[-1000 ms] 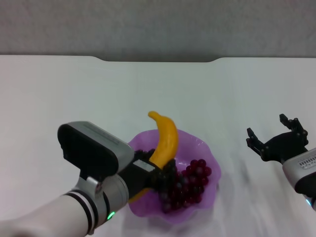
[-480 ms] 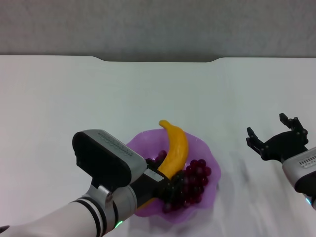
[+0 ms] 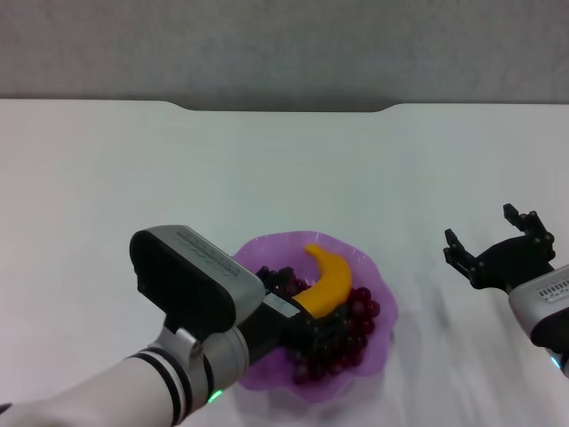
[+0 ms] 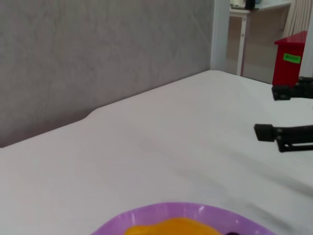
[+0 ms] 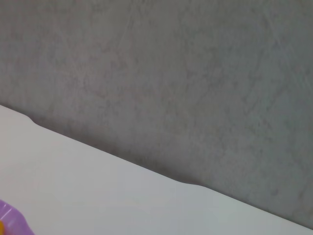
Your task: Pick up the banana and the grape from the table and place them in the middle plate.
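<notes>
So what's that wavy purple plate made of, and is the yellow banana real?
The wavy-rimmed purple plate looks like thin see-through plastic: the white table glows through its rim. The curved yellow-orange banana is very smooth, glossy and evenly coloured, so it may be a plastic toy, though I can't be sure.

A grey, mottled wall (image 3: 284, 44) runs right across the back, plain and evenly lit, and we get its cloudy texture up close in the right wrist view. Over in the left wrist view, past the wall's end, there's a white upright post (image 4: 221, 35), a pale desk (image 4: 254, 10) behind it, and a red box (image 4: 292, 58) wearing a green label (image 4: 292, 58).
</notes>
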`<state>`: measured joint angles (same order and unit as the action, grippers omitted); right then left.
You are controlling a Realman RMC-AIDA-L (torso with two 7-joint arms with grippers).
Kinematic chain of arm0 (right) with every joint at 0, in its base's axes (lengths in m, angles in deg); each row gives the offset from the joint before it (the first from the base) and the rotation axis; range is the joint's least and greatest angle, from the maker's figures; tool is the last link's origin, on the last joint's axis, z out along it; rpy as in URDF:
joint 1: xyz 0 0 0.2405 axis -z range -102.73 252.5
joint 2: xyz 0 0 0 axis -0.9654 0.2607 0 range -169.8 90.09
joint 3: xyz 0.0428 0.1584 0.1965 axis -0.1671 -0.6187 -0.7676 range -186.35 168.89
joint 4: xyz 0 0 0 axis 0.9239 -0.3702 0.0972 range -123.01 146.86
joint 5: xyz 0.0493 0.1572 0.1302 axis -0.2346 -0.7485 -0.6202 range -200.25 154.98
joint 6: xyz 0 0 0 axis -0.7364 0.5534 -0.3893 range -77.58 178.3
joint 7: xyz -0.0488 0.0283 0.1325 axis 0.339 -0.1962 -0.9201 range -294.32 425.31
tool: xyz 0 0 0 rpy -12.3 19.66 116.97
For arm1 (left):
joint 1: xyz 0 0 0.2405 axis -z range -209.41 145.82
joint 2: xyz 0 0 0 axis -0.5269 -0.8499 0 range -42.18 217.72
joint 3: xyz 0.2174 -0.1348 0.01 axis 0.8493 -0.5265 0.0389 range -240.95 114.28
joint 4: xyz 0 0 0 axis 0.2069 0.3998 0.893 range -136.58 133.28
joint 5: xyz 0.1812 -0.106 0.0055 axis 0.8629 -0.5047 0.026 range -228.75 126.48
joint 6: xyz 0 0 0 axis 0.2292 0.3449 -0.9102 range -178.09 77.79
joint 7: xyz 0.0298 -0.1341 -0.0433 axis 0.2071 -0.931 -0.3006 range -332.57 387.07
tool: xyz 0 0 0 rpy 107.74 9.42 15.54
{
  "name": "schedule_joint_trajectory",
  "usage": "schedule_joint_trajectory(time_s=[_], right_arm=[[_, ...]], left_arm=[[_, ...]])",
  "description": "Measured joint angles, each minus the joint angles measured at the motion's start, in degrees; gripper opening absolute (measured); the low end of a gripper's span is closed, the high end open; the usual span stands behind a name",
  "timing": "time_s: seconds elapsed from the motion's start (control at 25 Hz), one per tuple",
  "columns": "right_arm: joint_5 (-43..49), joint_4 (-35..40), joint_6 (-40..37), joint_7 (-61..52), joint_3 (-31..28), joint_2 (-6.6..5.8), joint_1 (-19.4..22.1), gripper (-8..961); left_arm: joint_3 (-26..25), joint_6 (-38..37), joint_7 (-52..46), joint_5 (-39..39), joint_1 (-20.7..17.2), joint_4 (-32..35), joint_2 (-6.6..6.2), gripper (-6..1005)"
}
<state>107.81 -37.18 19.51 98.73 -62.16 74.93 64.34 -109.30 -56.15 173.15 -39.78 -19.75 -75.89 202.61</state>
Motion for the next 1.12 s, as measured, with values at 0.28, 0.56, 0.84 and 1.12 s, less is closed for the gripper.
schedule_joint_trajectory(time_s=[0.28,0.56,0.84,1.12], right_arm=[[-0.1,0.3,0.0,-0.2,0.0,0.0,0.0,896],[0.0,0.3,0.0,-0.3,0.1,0.06,-0.2,896],[-0.3,0.5,0.0,-0.3,0.1,0.1,-0.3,896],[-0.3,0.5,0.0,-0.3,0.1,0.09,-0.4,896]], left_arm=[[-6.9,6.0,0.8,4.1,-4.7,-1.3,1.44,910],[-20.0,19.7,-0.1,2.9,-7.1,2.8,2.13,913],[-32.9,45.1,4.9,-3.6,-5.9,23.6,2.35,911],[-34.9,60.8,10.3,-12.9,-2.2,43.1,2.43,909]])
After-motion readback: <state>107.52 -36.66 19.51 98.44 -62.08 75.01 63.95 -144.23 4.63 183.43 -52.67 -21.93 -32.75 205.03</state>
